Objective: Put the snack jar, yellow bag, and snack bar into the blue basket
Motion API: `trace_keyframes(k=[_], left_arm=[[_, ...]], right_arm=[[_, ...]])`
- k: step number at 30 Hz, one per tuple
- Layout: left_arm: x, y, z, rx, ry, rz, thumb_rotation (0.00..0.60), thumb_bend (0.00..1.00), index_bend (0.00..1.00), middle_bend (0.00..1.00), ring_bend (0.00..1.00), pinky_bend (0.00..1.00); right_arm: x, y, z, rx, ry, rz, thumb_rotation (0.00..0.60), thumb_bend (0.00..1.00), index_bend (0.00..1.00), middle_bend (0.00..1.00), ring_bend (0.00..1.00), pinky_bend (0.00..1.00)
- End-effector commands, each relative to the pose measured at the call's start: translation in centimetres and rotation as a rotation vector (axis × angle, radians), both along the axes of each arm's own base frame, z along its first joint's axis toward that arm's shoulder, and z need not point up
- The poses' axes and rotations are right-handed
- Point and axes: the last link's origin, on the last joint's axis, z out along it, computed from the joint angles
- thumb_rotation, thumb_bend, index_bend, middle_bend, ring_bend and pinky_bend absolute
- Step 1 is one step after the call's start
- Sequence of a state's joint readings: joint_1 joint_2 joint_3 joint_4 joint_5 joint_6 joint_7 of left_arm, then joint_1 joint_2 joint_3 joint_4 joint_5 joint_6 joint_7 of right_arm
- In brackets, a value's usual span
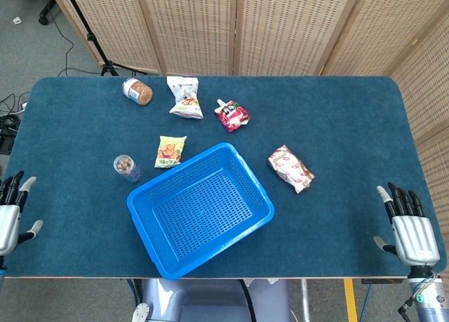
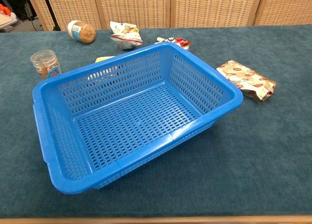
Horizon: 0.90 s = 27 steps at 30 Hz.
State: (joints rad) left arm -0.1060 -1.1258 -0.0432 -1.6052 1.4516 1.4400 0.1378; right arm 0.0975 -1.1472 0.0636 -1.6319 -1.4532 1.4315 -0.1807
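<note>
While both arms rest at the near corners of the dark blue carpeted surface (image 1: 337, 125), the blue perforated plastic basket (image 1: 200, 208) sits skewed near the front middle, with nothing inside it.

The left hand (image 1: 10, 211) shows at the left edge of the head view, fingers spread and holding nothing. The right hand (image 1: 407, 226) lies at the near right corner, fingers likewise apart and holding nothing. Neither hand appears in the chest view.

The small clear snack jar with brown contents (image 1: 126, 168) stands upright just left of the basket's far left corner, apart from it. The small yellow printed bag (image 1: 170, 151) lies flat just beyond the basket's far rim, between the jar and the basket's far corner. The snack bar in a red-and-white patterned wrapper (image 1: 290, 168) lies flat to the right of the basket, near it but apart.

Farther back lie 3 other things: a jar with a white lid, tipped on its side (image 1: 137, 91); a white printed snack bag (image 1: 184, 97); and a red pouch (image 1: 232, 116).
</note>
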Motion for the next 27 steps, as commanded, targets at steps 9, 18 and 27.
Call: trace_keyframes(k=[9,18,27], left_arm=[[0.3,-0.1,-0.4,-0.011,0.005,-0.004,0.6,0.23,0.0,0.0,0.0,0.0],[0.1,0.4,-0.6,-0.024,-0.02,0.022,0.6,0.23,0.0,0.0,0.0,0.0],[-0.1,3.8,-1.0,-0.051,-0.234,0.056,0.6,0.22,0.0,0.0,0.0,0.0]], right_arm=[[0.0,0.3,0.1,0.003,-0.007,0.004,0.6,0.09,0.0,0.0,0.0,0.0],[-0.2,0.1,0.1,0.006,-0.009,-0.008,0.6,0.09,0.0,0.0,0.0,0.0],[-0.2,0.0,0.0,0.011,-0.011,-0.011,0.6,0.09,0.0,0.0,0.0,0.0]])
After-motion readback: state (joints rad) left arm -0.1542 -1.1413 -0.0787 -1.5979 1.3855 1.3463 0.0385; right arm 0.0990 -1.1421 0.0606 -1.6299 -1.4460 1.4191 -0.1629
